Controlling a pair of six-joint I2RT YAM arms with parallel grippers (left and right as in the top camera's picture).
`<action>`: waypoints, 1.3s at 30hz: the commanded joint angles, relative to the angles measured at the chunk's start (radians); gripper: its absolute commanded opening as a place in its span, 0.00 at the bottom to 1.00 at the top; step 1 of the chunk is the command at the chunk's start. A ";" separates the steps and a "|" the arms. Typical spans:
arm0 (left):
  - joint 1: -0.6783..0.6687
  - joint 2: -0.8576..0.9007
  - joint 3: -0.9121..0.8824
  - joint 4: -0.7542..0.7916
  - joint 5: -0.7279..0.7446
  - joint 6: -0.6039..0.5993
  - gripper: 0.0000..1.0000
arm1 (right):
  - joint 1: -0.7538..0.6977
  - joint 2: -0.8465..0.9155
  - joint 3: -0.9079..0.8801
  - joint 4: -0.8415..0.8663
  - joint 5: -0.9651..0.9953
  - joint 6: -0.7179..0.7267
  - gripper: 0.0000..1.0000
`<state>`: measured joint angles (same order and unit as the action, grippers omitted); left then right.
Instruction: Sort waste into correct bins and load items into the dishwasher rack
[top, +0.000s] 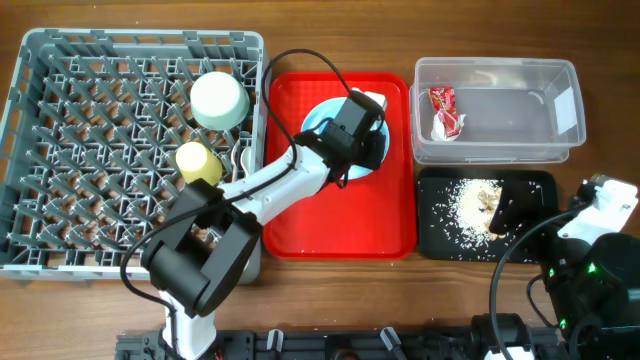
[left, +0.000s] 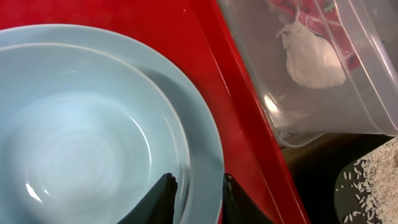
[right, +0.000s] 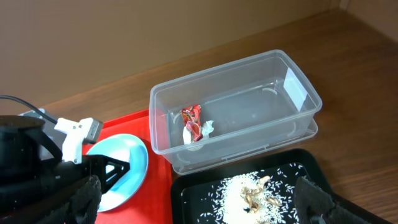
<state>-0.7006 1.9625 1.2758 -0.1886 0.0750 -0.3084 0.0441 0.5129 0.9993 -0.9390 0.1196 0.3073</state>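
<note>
**Bowl's rim between the left jaws, not yet pinched**

My left jaws (left: 198, 194) are closed to a slim gap. One finger sits inside the light blue bowl on the plate (left: 81, 137) and the other just outside its edge, so the rim stands loose in the gap. I read that as a pinch on the bowl, not yet closed. My right jaws (right: 202, 208) are spread as wide as they go and hold nothing.

The dishwasher rack (top: 120, 42) lies well to the left of the left jaws. The red tray (top: 330, 225) lies directly under the left jaws and carries the plate. The clear tub (top: 500, 68) is just right of them, beyond the tray's lip. The black tray (top: 435, 240) sits below and ahead of the right jaws.

Inside the rack, on the side nearest the left jaws, are a mint-green bowl (top: 219, 98) and a yellow cup (top: 197, 160). A red-and-white wrapper (top: 445, 110) lies in the tub. Rice scraps (top: 472, 205) are scattered across the black tray.

A rim pinch on a smooth bowl will probably swivel, so I would raise the gripped edge slowly and let the far edge trail. The bowl should clear the tray's lip before I move it left. I would then stand it between free pegs, away from the other bowl and cup. The right arm should stay parked.
</note>
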 joint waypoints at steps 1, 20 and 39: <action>-0.003 0.042 0.005 0.013 -0.051 0.017 0.27 | -0.003 0.000 0.008 0.003 -0.010 -0.017 1.00; 0.002 -0.140 0.006 -0.114 -0.053 0.012 0.04 | -0.003 0.000 0.008 0.003 -0.010 -0.017 1.00; 0.496 -1.034 0.005 -1.135 0.641 0.186 0.04 | -0.003 0.000 0.008 0.003 -0.010 -0.017 1.00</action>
<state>-0.3077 0.9485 1.2861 -1.2572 0.4816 -0.2459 0.0441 0.5129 0.9993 -0.9386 0.1196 0.3073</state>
